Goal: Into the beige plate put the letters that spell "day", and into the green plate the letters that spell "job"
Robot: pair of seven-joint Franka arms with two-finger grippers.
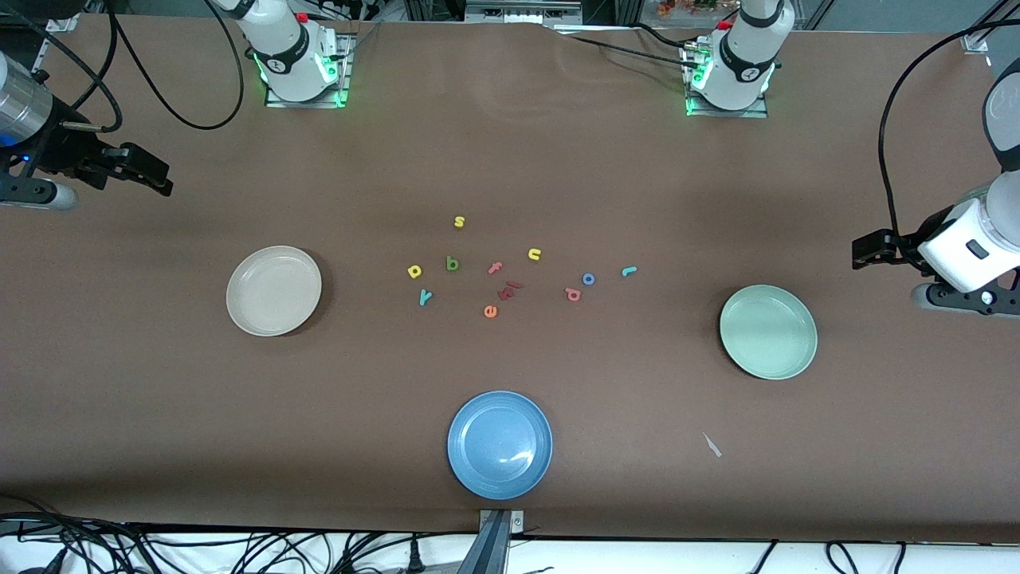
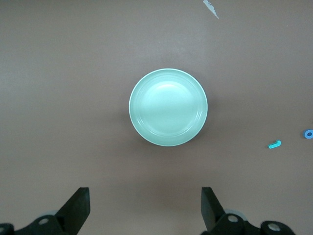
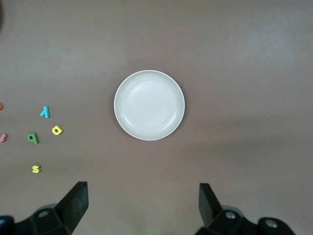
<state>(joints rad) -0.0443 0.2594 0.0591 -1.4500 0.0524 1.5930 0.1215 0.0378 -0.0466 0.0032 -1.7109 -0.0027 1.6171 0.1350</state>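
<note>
Blue plate (image 1: 500, 444) sits nearest the camera, w/ nothing in it; not part of the job.

Left hand (image 2: 145, 208) hangs high over the counter (image 1: 159, 414) at the left arm's end, jaws spread wide, holding nothing, w/ the green plate (image 1: 768, 332) below it in its wrist view. Right hand (image 3: 143, 208) hangs likewise over the right arm's end, jaws wide, empty, looking down on the beige plate (image 1: 273, 290). Both arms wait; no pick started.

Letters lie loose mid-counter between the plates. "Day" set, toward the beige plate: yellow looped letter (image 1: 414, 272), dark green letter (image 1: 453, 264), teal y (image 1: 425, 297). "Job" set, toward the green plate: teal j (image 1: 629, 272), blue o (image 1: 588, 279), pinkish-red letter (image 1: 573, 294). Decoys between: yellow s (image 1: 459, 222), yellow u (image 1: 534, 254), orange e (image 1: 490, 312), pink f (image 1: 496, 268), plus dark red bits (image 1: 510, 288) I can't read.

Judgement: step in hand is the first pick. Best to let each arm work its own cluster, come straight down, pinch across the thin foam, one letter per trip. Blue o and pinkish-red letter sit close, so mind nudging the neighbour.
</note>
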